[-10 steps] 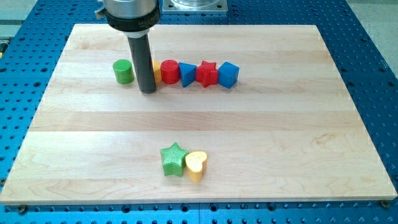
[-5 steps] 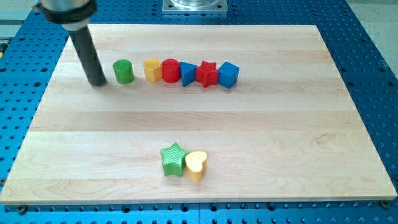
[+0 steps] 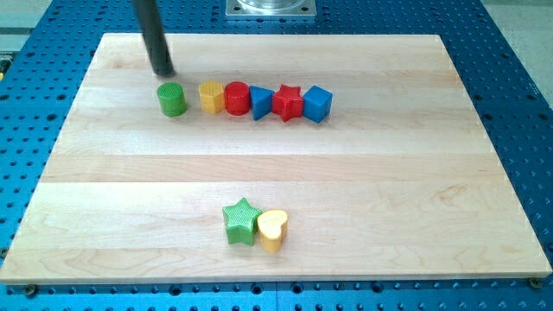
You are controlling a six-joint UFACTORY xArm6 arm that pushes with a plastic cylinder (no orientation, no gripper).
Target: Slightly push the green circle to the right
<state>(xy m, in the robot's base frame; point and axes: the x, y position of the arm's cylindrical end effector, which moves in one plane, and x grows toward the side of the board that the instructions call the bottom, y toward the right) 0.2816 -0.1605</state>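
My tip [image 3: 162, 72], a bare rod grasping nothing, stood just above the green circle [image 3: 172, 99], apart from it. Rightward, below the tip, ran a row: yellow block [image 3: 211, 97], red cylinder [image 3: 236, 98], blue block [image 3: 259, 102], red star [image 3: 287, 103], blue cube [image 3: 317, 104], blocking that side. Far below lay a ridged green star [image 3: 240, 221] touching a yellow heart [image 3: 273, 230].

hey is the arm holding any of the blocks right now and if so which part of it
Nothing is held. My tip is a bare rod end just above the green circle in the view, apart from it, touching no block.
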